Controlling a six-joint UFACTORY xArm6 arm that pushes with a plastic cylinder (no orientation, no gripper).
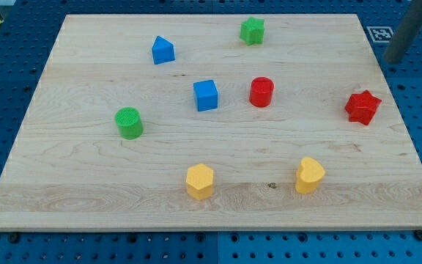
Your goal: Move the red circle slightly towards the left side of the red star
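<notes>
My tip (393, 61) rests off the board's edge, at two o'clock from the red star (363, 107). The red circle (261, 92) sits well apart at the star's nine o'clock (no jaws here, only a bare rod).

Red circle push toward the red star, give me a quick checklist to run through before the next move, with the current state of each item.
1. Red circle in view, standing free of other blocks: ok.
2. Red star in view, at the view's right: ok.
3. Board between circle and star free of blocks: ok.
4. My tip touching no block: ok, it sits at the view's top right, above the star.
5. My tip on the circle's left, ready to push: not ok.
6. Blue cube leaves room left of the circle: ok.
</notes>
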